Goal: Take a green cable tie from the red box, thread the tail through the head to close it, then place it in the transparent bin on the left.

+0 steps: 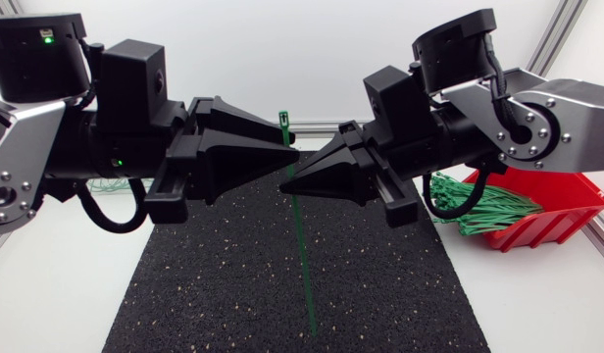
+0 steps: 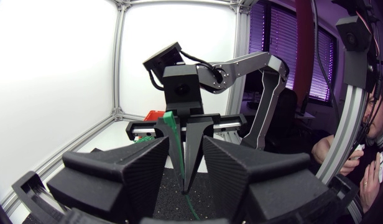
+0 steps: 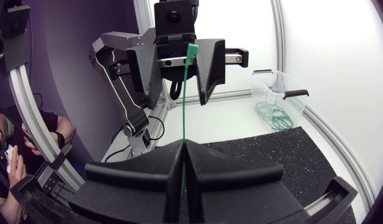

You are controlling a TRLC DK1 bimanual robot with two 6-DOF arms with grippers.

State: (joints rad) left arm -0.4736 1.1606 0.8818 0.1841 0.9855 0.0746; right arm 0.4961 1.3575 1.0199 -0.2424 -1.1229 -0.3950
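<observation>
Right jaws (tips together) on tie [image 1: 301, 255]

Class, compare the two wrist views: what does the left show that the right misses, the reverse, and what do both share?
Left wrist only: the red box, beyond the right claw. Right wrist only: the transparent bin holding green ties. Both: the green cable tie in the right claw, over the black mat.
</observation>
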